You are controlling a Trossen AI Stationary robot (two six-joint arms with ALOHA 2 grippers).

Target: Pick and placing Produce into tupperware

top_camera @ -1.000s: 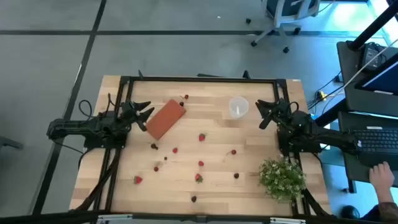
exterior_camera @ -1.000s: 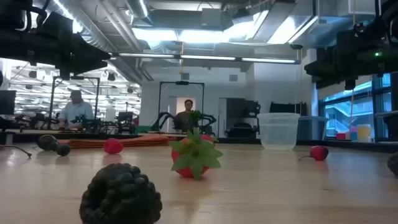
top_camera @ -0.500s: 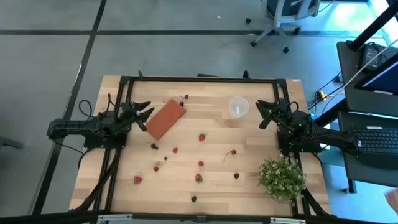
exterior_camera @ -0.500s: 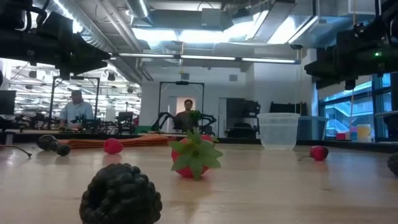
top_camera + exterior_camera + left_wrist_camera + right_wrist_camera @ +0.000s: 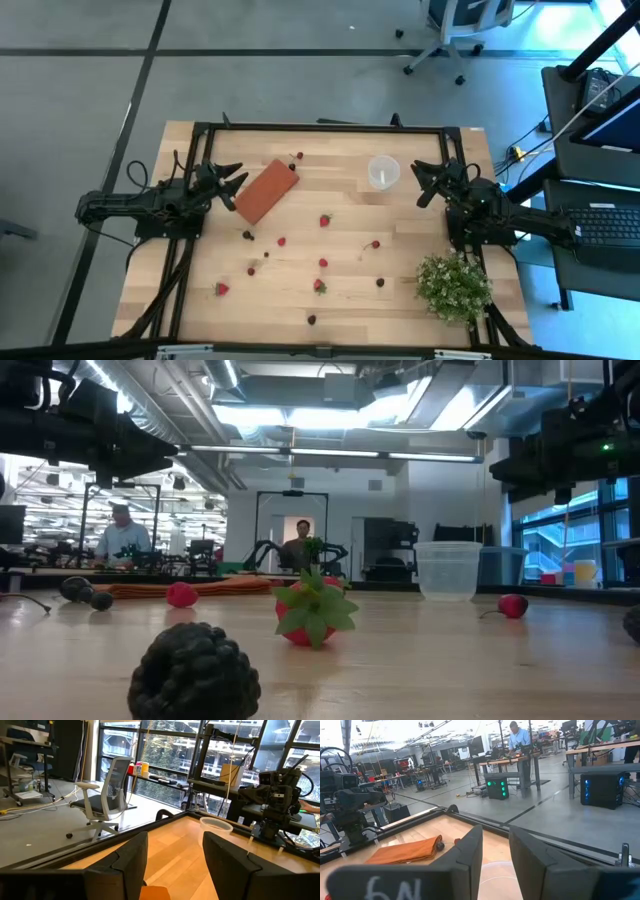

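Both arms parked at table ends. Left gripper (image 5: 236, 185) part open, empty; right gripper (image 5: 422, 185) narrowly open, empty. Advice: approach nearest berry (image 5: 375, 243) vertically, then carry to tupperware (image 5: 384, 172).

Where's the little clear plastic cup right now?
In the high view, the small translucent plastic cup stands on the table's far right, just ahead of the right claw.
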